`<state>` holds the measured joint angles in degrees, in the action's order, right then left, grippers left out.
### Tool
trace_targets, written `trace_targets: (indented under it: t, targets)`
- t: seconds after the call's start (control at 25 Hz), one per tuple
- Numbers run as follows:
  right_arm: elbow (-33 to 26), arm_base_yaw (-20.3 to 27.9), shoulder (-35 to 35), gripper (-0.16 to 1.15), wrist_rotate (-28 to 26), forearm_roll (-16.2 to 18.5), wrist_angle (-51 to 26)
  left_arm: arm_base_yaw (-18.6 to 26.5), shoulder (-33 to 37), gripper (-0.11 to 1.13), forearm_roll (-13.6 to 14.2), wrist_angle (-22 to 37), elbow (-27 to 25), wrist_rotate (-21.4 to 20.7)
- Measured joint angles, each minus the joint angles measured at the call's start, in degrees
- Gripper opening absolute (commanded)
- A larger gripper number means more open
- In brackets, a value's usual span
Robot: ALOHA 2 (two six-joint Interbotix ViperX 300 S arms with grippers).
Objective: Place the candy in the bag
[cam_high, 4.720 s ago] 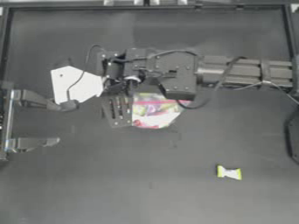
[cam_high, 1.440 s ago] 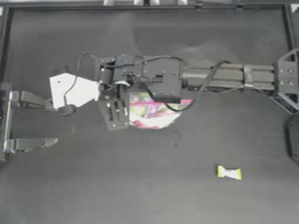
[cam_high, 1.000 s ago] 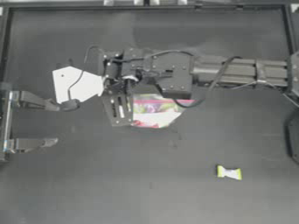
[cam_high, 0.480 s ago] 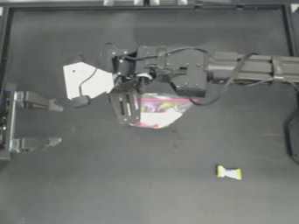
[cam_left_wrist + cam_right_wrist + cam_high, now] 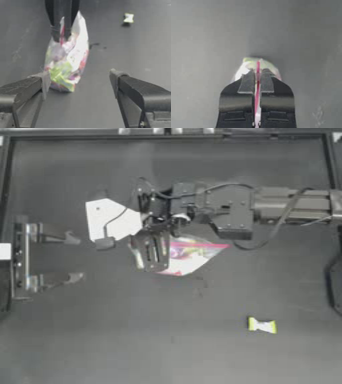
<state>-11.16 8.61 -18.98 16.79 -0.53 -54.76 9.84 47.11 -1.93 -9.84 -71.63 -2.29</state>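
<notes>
In the right wrist view, nearest the lens, the right pincer (image 5: 257, 75) is clamped on the bag (image 5: 258, 63), its two dark jaws pressed together with the pink seal strip (image 5: 258, 68) running up the thin slit between them; beyond the jaw tips a little of the pale, greenish plastic shows against the dark surface (image 5: 204, 37). In the left wrist view the left pincer (image 5: 80, 82) is open, its jaws spread wide at the bottom of the frame with nothing between them, and the bag (image 5: 68, 60) hangs just beyond the jaw at the lower left, pinched at its top rim by the right pincer's dark fingers (image 5: 55, 20) coming down from the upper edge, its colourful contents bunched toward the lower end. Farther off, at the upper right of that frame, the candy (image 5: 128, 18) lies alone on the surface. From above, the right arm (image 5: 280, 208) reaches in from the right edge across the middle, and its pincer (image 5: 153, 250) holds the bag (image 5: 190, 255) just left of centre. The left pincer (image 5: 57, 255) sits open at the left edge, with the white plate on the right arm's wrist to its right. The candy (image 5: 262, 325) rests in the lower right of the frame, well apart from the bag and both pincers.
</notes>
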Motion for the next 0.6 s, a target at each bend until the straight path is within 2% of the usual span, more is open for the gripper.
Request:
trace_targets:
  t: [0.24, 0.6]
  targets:
    - [2.46, 0.0, 1.67, 0.09, -0.09, 0.0, 2.02, 0.97, -5.98, 1.0, 0.0, -2.11, 2.29, 0.0]
    - [2.46, 0.0, 2.02, 0.09, -0.18, -0.09, 2.2, 1.58, -13.97, 1.0, -0.97, -4.83, 5.54, 0.0]
